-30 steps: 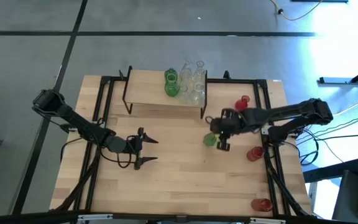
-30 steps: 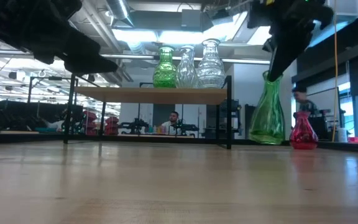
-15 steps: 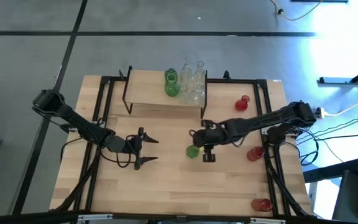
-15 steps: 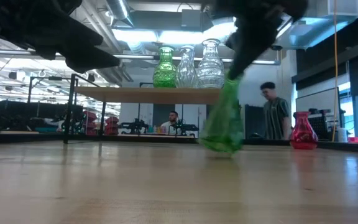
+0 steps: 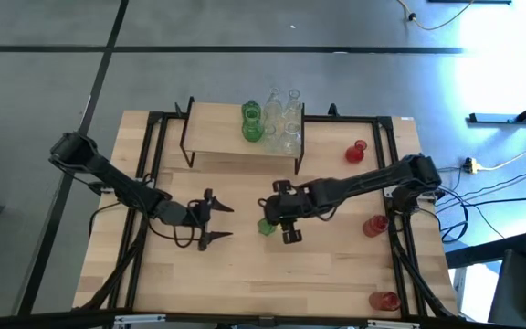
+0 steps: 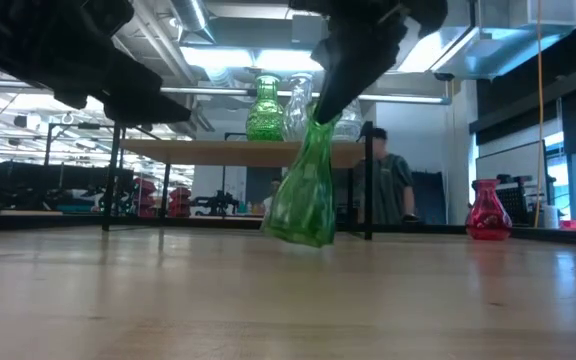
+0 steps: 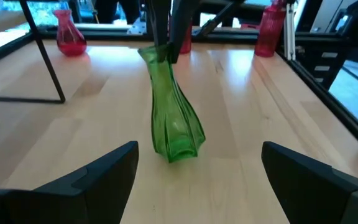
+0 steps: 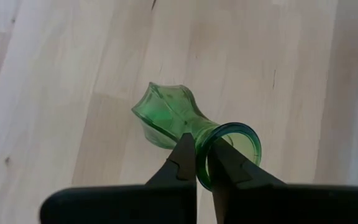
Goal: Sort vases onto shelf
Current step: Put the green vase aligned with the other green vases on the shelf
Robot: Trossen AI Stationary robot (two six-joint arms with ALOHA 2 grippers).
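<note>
1. The wooden table [image 5: 245, 265] has a pale plank top, with black rails running along its left and right sides;
2. The shelf [image 5: 217, 132] stands on thin black legs at the table's far edge, near the middle;
3. On the shelf's right end stands a cluster of vases: one green vase [image 5: 251, 123] and several clear vases [image 5: 286, 123] just beside it;
4. Three red vases [image 5: 358, 151] stand directly on the table's right part, one near the shelf, one by the right rail, one at the near right corner.
</note>
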